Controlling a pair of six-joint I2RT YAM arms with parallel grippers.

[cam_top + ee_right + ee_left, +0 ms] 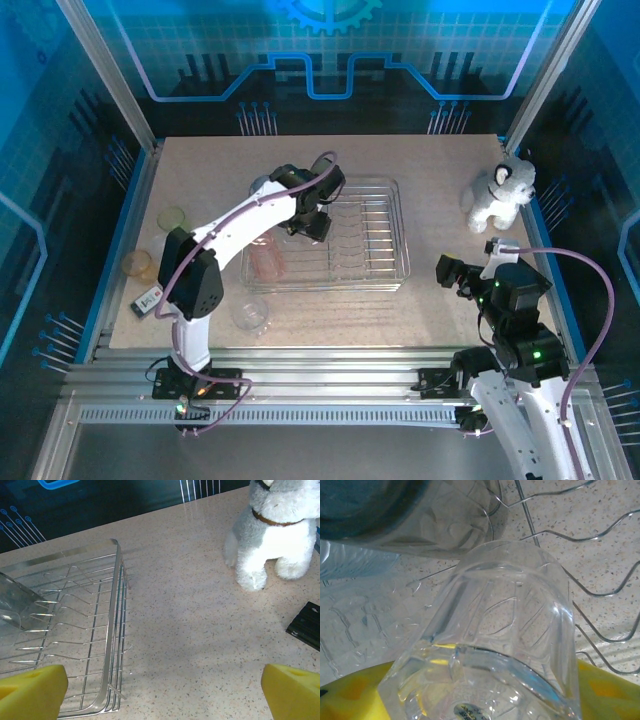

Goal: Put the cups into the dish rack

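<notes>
Cup [490, 630] in left gripper [311, 226] over dish rack [402, 240]

dish rack [380, 240] mid-table | cups [172, 217] left of it | plush dog [497, 195] right

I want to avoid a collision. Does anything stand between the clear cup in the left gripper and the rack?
No. The clear cup in the left gripper hangs over the dish rack wires, but a smoky cup lies just beyond its rim, whether touching I cannot tell.
</notes>
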